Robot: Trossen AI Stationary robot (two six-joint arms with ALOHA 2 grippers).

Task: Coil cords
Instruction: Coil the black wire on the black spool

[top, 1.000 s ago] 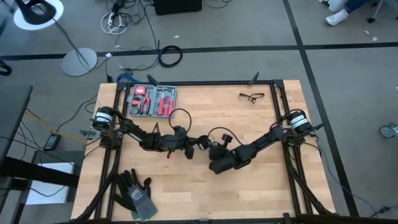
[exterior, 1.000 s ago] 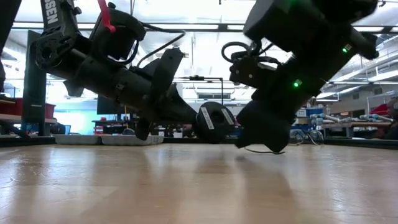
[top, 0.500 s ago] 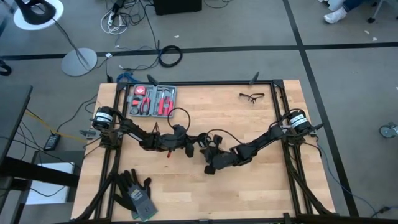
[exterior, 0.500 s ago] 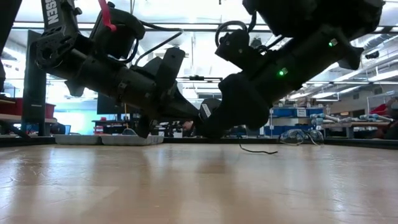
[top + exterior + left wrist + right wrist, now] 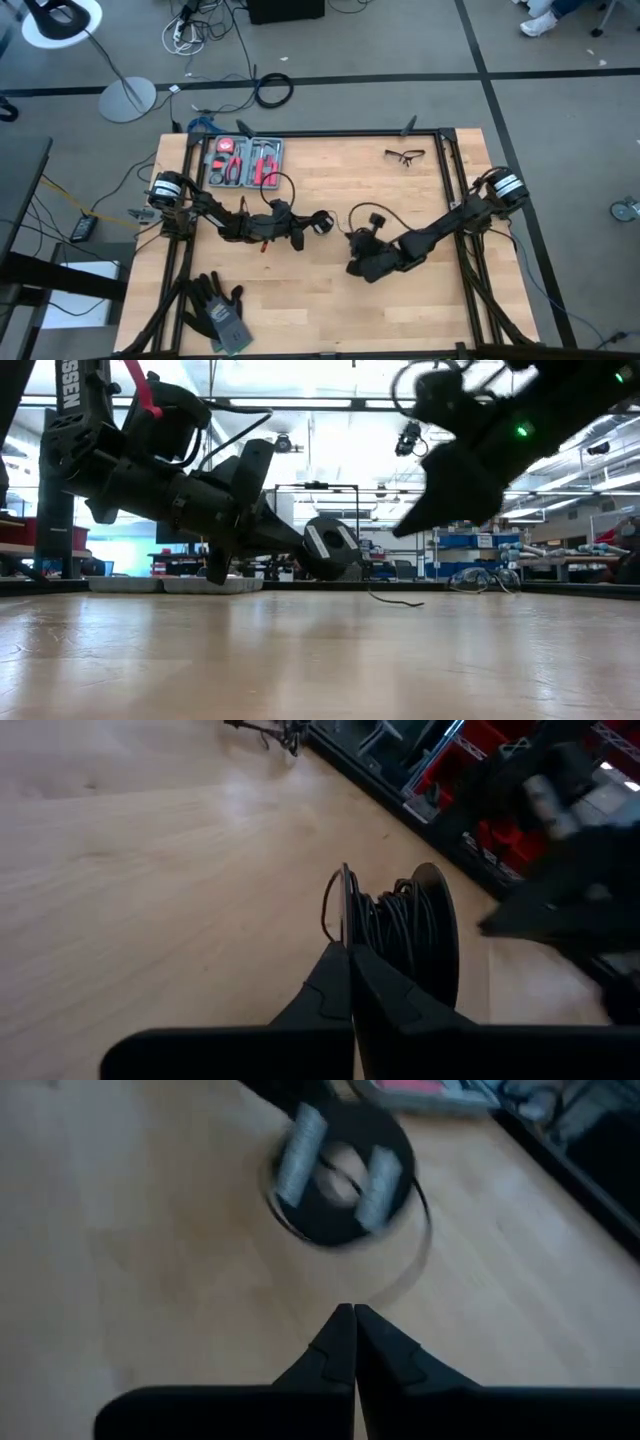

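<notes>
The cord is thin and black and is mostly wound on a small round black puck (image 5: 400, 935), whose round face carries two pale labels (image 5: 340, 1175). My left gripper (image 5: 348, 955) is shut at the puck's rim and holds it above mid-table (image 5: 320, 222). A free stretch of cord (image 5: 415, 1250) curves off the puck to a loose end. My shut right gripper hangs raised, to the right of the puck (image 5: 405, 528). A short slack bit of cord (image 5: 395, 600) lies on the wood below. My left gripper pinches the thin edge of one of the puck's discs (image 5: 345, 915) between its two fingertips, coming in nearly level from the table's left. The puck stands on edge beyond the fingertips, clear of the table. My right gripper is shut on nothing, slanting down toward the puck. The cord bows slack from the puck to its free end.
An open tool case (image 5: 245, 160) with red-handled pliers sits at the far left. Safety glasses (image 5: 405, 155) lie at the far right, and grey gloves (image 5: 215, 315) at the near left corner. Bare wood (image 5: 300, 300) stretches along the near side.
My right gripper first moved in close to the puck. It has since risen and drawn back toward the table's right, staying shut. The puck stays held in my left gripper, clear of the table.
</notes>
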